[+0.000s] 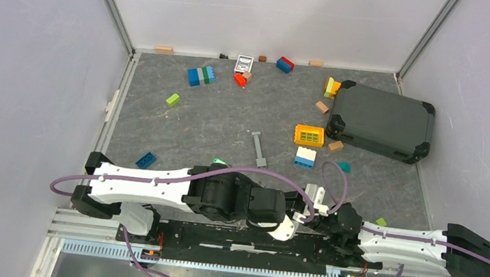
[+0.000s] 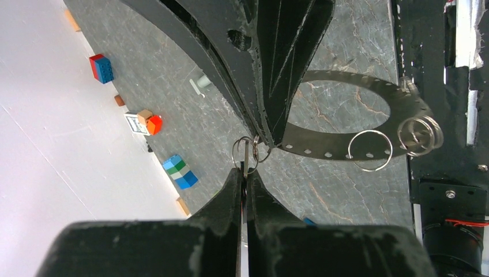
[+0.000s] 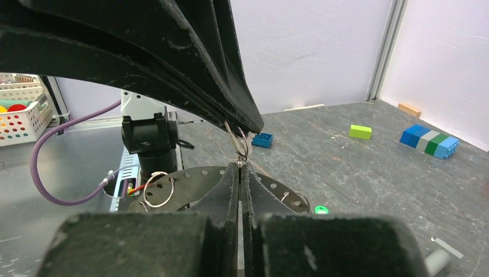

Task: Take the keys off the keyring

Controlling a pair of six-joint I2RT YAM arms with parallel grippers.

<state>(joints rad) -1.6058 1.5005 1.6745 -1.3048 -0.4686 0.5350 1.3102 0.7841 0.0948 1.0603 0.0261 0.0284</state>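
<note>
The two grippers meet tip to tip high over the near table edge. My left gripper (image 2: 244, 170) is shut on a thin silver key (image 2: 245, 157), seen edge-on, that runs through the keyring (image 2: 240, 151). My right gripper (image 3: 240, 166) is shut on the lower end of the keyring (image 3: 239, 141), just under the left fingers (image 3: 190, 75). In the top view the left gripper (image 1: 299, 216) and right gripper (image 1: 320, 212) hide ring and key. A green key head (image 3: 320, 209) lies loose on the table, also in the top view as the green key head (image 1: 218, 161).
Under the grippers lies a dark perforated ring plate (image 2: 346, 147) with spare wire rings (image 2: 372, 150) hooked in it. Farther out are a grey metal bar (image 1: 259, 148), a yellow grid block (image 1: 309, 134), a dark case (image 1: 381, 120) and loose toy bricks (image 1: 201, 76).
</note>
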